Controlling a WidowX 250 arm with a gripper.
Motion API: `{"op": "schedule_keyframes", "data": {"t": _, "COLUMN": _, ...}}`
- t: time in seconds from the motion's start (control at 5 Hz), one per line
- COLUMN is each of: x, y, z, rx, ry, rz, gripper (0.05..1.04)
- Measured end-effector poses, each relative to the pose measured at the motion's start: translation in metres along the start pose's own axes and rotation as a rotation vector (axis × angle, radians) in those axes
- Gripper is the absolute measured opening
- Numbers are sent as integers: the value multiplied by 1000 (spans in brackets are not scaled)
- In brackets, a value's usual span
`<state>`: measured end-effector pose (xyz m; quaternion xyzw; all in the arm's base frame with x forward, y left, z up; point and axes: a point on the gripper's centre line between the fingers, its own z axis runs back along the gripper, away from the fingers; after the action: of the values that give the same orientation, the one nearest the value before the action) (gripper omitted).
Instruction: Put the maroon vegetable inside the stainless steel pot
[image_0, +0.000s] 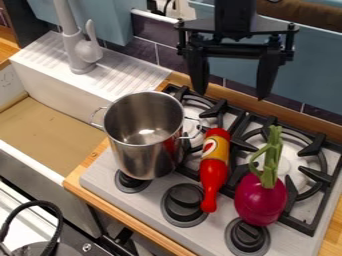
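The gripper (230, 87) hangs at the top of the view, open, its two fingers wide apart with nothing between them. It is above the back of the stove, up and left of the maroon vegetable (260, 202). That round vegetable, with green stalks pointing up, rests at the stove's front right, by a knob and the burner grate. The stainless steel pot (141, 155) stands upright at the stove's left side, its top uncovered and its visible inside empty.
A red bottle (214, 172) with a yellow label lies between pot and vegetable. Black grates (307, 148) cover the stove's back, and knobs (184, 205) line its front. The sink (50, 132) and grey faucet (81, 47) are at left; a tiled wall is behind.
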<state>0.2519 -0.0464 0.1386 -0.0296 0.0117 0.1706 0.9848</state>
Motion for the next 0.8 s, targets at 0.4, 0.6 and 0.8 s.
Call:
{"op": "schedule_keyframes", "data": {"t": 0.4, "x": -8, "y": -14, "z": 6, "rx": -58, "ry": -112, "rz": 103, "gripper": 1001}}
{"op": "schedule_keyframes", "data": {"t": 0.6, "x": -10, "y": -29, "z": 17, "rx": -72, "ry": -157, "rz": 125, "gripper": 1001}}
{"op": "schedule_keyframes", "data": {"t": 0.8, "x": -16, "y": -36, "z": 22, "rx": -75, "ry": -142, "rz": 112, "gripper": 1001}}
